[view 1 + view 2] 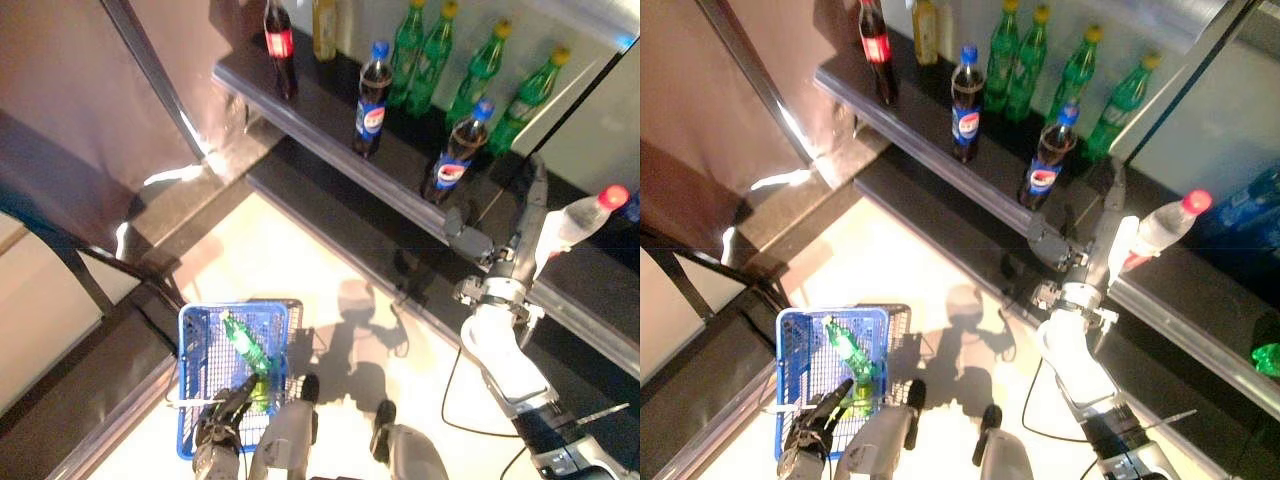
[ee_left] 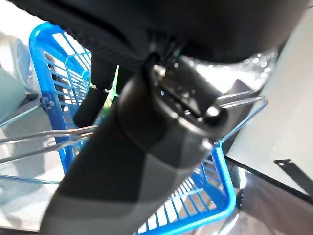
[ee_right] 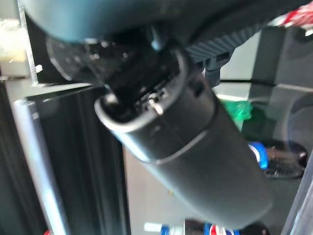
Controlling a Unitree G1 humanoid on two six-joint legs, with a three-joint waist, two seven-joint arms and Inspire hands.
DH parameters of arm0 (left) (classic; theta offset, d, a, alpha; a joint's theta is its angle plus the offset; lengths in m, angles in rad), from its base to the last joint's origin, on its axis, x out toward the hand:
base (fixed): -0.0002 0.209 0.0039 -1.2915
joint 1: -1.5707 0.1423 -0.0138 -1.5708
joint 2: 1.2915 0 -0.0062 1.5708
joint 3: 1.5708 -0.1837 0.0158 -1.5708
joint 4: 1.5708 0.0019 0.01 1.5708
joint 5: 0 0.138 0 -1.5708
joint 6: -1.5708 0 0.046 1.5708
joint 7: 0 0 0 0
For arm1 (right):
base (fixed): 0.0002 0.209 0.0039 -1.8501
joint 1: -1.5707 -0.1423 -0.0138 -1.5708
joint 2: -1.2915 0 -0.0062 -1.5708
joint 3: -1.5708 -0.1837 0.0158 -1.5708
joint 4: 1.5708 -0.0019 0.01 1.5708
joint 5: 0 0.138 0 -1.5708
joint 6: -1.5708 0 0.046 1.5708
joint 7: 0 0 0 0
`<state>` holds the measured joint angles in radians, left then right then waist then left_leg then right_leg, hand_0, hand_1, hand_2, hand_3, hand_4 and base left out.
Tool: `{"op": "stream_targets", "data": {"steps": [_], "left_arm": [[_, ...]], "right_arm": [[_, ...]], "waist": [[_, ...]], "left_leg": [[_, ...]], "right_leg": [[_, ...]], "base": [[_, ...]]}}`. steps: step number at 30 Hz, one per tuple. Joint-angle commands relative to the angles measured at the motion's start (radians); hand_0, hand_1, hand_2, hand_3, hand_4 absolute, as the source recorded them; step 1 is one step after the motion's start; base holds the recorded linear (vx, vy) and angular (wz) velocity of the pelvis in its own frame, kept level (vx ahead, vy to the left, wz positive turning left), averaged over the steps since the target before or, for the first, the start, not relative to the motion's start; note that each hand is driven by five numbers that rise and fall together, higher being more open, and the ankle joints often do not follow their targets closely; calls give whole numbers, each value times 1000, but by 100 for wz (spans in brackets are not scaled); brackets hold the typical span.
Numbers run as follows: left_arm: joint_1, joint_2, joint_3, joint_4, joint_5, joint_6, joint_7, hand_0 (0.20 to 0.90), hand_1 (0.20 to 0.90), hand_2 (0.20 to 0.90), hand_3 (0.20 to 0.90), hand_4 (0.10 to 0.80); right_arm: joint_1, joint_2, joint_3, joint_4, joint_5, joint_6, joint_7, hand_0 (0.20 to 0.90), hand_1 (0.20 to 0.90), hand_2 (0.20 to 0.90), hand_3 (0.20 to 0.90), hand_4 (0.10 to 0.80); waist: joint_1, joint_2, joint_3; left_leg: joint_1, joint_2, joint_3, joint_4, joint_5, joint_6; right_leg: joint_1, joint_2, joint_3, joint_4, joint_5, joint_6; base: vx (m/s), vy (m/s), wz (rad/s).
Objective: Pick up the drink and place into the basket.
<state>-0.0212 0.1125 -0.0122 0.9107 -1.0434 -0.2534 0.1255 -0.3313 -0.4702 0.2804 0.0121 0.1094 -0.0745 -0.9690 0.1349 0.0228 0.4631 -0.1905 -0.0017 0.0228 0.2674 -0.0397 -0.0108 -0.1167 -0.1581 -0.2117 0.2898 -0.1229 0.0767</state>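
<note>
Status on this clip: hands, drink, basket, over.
Left hand shut on blue basket handle. Right hand open by red-capped clear bottle at shelf. Green bottle already in basket.

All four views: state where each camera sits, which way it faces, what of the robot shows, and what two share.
Left eye view: on the head, looking down at the blue basket, shelf bottles and right hand.
Right eye view: same head, same scene; left hand low.
Left wrist view: on the left wrist, hand's bulk before the basket.
Right wrist view: on the right wrist, facing dark shelving.
Both eyes share the clear red-capped bottle.
</note>
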Motion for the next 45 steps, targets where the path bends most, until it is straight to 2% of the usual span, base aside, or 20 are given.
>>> {"op": "stream_targets", "data": {"steps": [1,4,10,19,21,33,40,41,42,45], "left_arm": [[113,56,-73,-89,9,-97,-44,300,300,300,200,100],[94,52,-100,-104,-1,-101,-52,300,300,300,200,100],[80,47,-125,-125,-16,-111,-44,300,300,300,200,100],[38,96,-132,-157,-28,-94,-8,300,300,300,200,100],[21,111,-135,-158,-28,-90,2,300,300,300,200,100],[-10,136,-146,-207,-69,-106,-1,300,300,300,200,100],[-8,138,-153,-216,-77,-105,-4,300,300,300,200,100],[2,136,-157,-217,-72,-104,-7,300,300,300,200,100],[-8,136,-156,-222,-66,-103,-10,300,300,300,200,100],[-2,148,-168,-240,-72,-106,-11,300,300,300,200,100]], "right_arm": [[-159,-13,-67,-106,-108,-57,-150,900,900,900,900,800],[-183,-8,-78,-107,-107,-63,-209,900,900,900,900,800],[-232,-23,-63,-93,-55,-55,-171,900,900,900,900,800],[-395,-42,-91,-26,54,-96,-180,900,900,900,900,800],[-454,-48,-91,0,160,-120,-131,900,900,900,900,800],[-654,-99,-86,129,276,-76,-84,900,900,900,900,800],[-701,-106,-87,161,356,-78,-34,900,900,900,900,800],[-700,-105,-86,171,365,-71,-31,900,900,900,900,800],[-720,-113,-88,179,388,-69,-27,900,900,900,900,800],[-734,-124,-97,198,435,-86,-3,900,900,900,900,800]], "waist": [[15,-5,3],[9,4,37],[13,7,57],[34,-15,57],[38,-19,57],[52,-29,57],[49,-22,57],[51,-17,57],[49,-17,57],[48,-10,57]], "left_leg": [[-80,-14,-7,200,-94,-15],[-111,-16,-8,213,-90,-10],[-173,-14,-13,233,-89,-6],[-281,-9,-25,242,-83,2],[-310,-9,-29,236,-77,5],[-402,-18,-34,229,-67,13],[-440,-22,-27,236,-70,22],[-419,-21,-31,243,-99,18],[-450,-24,-24,240,-71,24],[-472,-28,-21,242,-69,25]], "right_leg": [[11,-42,-18,-11,62,-18],[-18,-38,-10,1,64,-22],[-69,-28,0,9,67,-26],[-171,-9,-12,9,80,-24],[-208,-5,-14,9,87,-23],[-327,2,-9,23,106,-14],[-391,-4,0,61,103,-11],[-378,-2,11,77,79,-3],[-408,-7,4,73,100,-11],[-438,-11,13,85,101,-8]], "base": [[-86,31,-1],[-98,45,1],[-43,21,-8],[-21,-36,2],[-15,-9,3],[0,0,0],[48,27,-1],[41,52,-1],[36,54,-3],[7,32,-4]]}}
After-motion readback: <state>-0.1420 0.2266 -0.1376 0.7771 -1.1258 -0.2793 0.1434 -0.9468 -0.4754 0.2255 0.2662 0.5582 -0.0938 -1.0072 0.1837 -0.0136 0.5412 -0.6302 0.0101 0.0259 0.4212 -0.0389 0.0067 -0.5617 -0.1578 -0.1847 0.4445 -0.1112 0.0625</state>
